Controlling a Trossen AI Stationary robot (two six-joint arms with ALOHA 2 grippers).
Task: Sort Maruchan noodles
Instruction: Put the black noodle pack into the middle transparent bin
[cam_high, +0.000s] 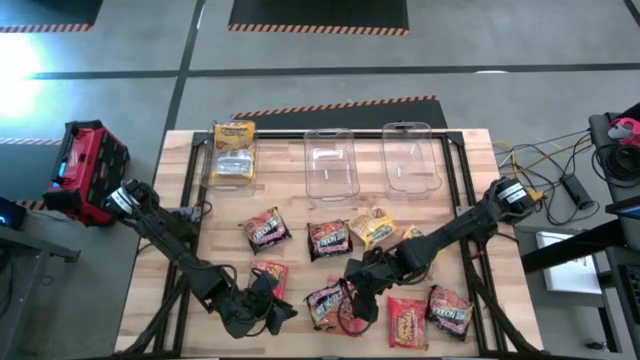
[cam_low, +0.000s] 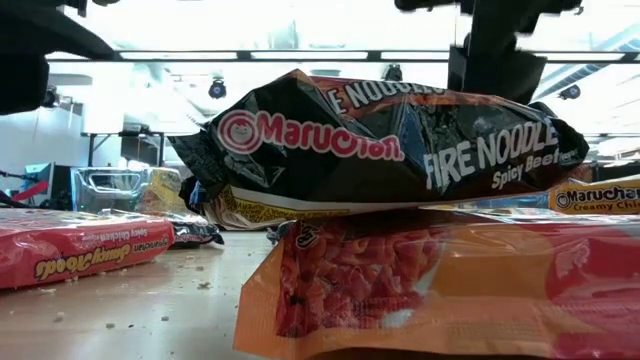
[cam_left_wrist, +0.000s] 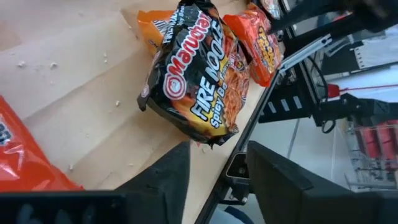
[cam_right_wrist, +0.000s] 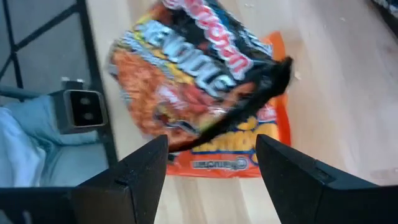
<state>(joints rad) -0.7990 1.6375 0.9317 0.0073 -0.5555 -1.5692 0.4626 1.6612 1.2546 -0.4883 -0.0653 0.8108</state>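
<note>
A black Fire Noodle packet (cam_high: 327, 304) (cam_low: 380, 150) (cam_left_wrist: 198, 71) (cam_right_wrist: 186, 68) lies near the table's near edge. It rests tilted on an orange packet (cam_low: 440, 290) (cam_right_wrist: 249, 155). My left gripper (cam_high: 270, 312) (cam_left_wrist: 214, 180) is open just to the packet's left, near the near edge. My right gripper (cam_high: 358, 295) (cam_right_wrist: 211, 162) is open over the packet's right side, its fingers short of the wrapper. Several red packets (cam_high: 267, 230) and two yellow packets (cam_high: 372, 228) lie loose on the table. More yellow packets (cam_high: 233, 150) sit in the far-left clear bin.
Two clear bins (cam_high: 330, 160) (cam_high: 412, 155) stand along the far edge with nothing in them. Red packets (cam_high: 407, 322) (cam_high: 450, 310) lie to the right of my right gripper. A red packet (cam_low: 70, 255) lies flat on the left. A red toolbox (cam_high: 88, 170) stands off the table's left.
</note>
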